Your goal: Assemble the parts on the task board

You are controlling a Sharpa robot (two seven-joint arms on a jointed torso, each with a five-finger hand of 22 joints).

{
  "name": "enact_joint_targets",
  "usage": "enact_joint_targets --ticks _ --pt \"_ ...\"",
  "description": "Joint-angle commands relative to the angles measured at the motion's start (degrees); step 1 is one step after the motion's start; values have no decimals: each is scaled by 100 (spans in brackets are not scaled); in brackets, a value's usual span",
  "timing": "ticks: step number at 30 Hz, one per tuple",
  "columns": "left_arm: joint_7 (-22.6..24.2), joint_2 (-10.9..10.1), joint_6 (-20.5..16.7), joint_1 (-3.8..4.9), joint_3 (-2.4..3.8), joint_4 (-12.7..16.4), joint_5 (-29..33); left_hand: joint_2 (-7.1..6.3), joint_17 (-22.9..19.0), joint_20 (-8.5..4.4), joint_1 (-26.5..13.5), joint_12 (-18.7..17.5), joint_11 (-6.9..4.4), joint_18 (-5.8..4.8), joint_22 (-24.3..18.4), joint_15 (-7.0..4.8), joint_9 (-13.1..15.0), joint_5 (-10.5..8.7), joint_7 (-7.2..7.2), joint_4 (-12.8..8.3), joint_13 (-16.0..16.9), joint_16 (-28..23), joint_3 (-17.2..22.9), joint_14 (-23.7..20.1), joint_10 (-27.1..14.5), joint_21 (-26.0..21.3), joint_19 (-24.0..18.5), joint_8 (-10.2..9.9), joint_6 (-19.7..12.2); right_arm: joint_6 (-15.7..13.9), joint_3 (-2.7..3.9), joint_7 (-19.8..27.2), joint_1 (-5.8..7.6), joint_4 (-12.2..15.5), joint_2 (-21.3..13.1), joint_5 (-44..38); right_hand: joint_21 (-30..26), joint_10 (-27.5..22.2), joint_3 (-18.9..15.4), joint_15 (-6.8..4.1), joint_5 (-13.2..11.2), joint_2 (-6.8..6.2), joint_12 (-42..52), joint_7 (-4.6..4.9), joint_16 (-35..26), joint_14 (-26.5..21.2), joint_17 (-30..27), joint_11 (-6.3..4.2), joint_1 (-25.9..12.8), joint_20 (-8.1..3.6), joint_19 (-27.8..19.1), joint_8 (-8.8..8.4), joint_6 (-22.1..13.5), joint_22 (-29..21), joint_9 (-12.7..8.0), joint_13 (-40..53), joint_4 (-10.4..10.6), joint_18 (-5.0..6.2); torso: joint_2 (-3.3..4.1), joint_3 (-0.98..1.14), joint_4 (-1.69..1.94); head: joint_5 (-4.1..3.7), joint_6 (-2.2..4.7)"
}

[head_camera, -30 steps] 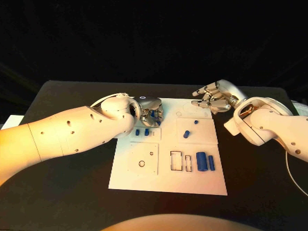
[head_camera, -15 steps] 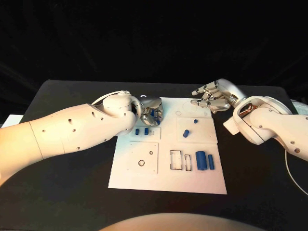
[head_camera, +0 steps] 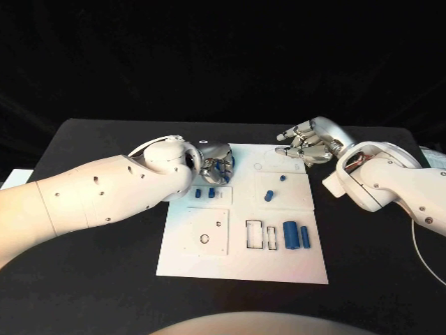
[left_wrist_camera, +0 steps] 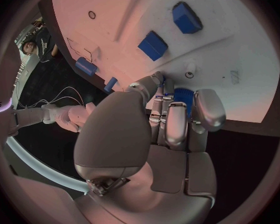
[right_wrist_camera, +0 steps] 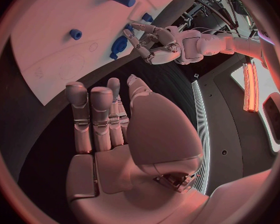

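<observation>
Blue part point(left_wrist_camera: 184, 95) between left hand point(left_wrist_camera: 171, 119) fingers point(left_wrist_camera: 209, 109)

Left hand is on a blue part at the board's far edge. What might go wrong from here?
1. The left hand grips a blue part that its fingers mostly hide, so alignment is hard to judge.
2. Two small blue parts lie just nearer than that hand; lowering could knock them.
3. The right hand hovers at the task board corner, so the hands may crowd.

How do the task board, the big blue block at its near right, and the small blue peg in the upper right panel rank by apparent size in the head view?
1. Task board
2. Big blue block
3. Small blue peg
</observation>
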Motion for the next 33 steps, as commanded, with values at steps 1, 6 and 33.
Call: enact_joint_targets --ticks 1,6,33 --pt "33 -74 -481 4 34 83 290 45 -18 -26 -11 30 4 -61 15 -61 8 -16 -4 -24 3 13 53 179 58 34 4 33 73 76 0 40 -5 -5 5 -11 -33 17 22 -5 36 30 -26 30 -36 54 0 -2 11 5 -29 15 12 -13 2 -12 26 62 -10 6 6 21 11" --pt "52 -262 -687 7 95 222 666 32 -41 -29 -27 20 4 -62 24 -61 8 -19 0 -33 4 3 57 175 68 42 6 32 97 76 -1 37 -6 -18 14 -5 -33 17 22 -5 36 30 -26 30 -36 54 0 -2 11 5 -29 15 12 -13 2 -12 26 62 -27 3 19 29 23" --pt "-106 -812 -48 -22 135 379 1090 -17 -65 -21 -159 -83 27 -80 90 -43 -16 -32 7 -21 -18 10 49 172 46 114 25 -28 110 104 -12 47 -34 -39 15 32 -45 17 20 -4 37 30 -27 31 -54 54 -13 0 2 5 -32 15 12 -26 2 -17 33 64 -18 8 16 46 30"
